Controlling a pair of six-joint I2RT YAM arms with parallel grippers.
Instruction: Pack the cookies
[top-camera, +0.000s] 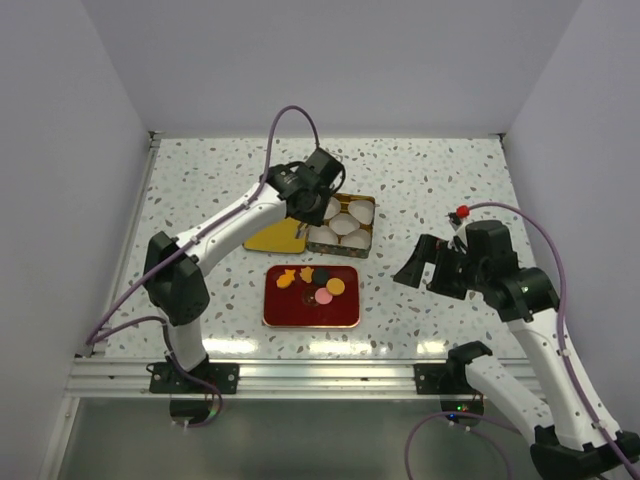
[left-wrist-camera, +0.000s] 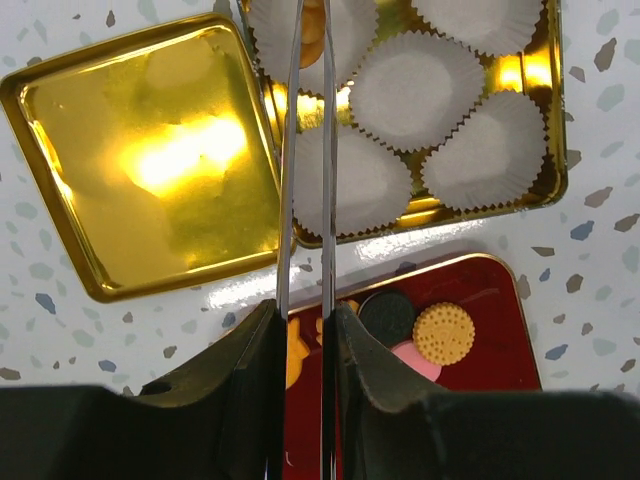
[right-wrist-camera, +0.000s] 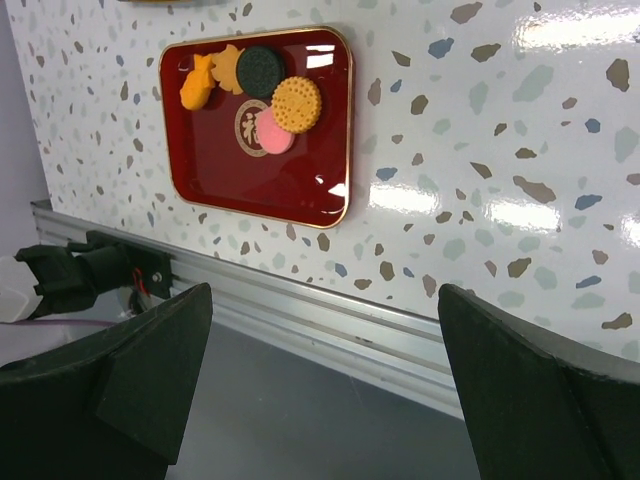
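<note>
Placement: left gripper (left-wrist-camera: 305, 315) clenched on tweezers (left-wrist-camera: 288, 180), tips at orange cookie (left-wrist-camera: 314, 30) in paper cup (left-wrist-camera: 265, 45); I'd release next, right gripper (right-wrist-camera: 322, 300) splayed idle.

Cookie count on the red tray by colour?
Orange cookies: 2
Dark brown cookie: 1
Yellow cookie: 1
Pink cookie: 1
Total: 5

speckled table (top-camera: 430, 180) | carries: red tray (top-camera: 290, 311) | gold tin (left-wrist-camera: 512, 72) | gold lid (top-camera: 270, 240)
</note>
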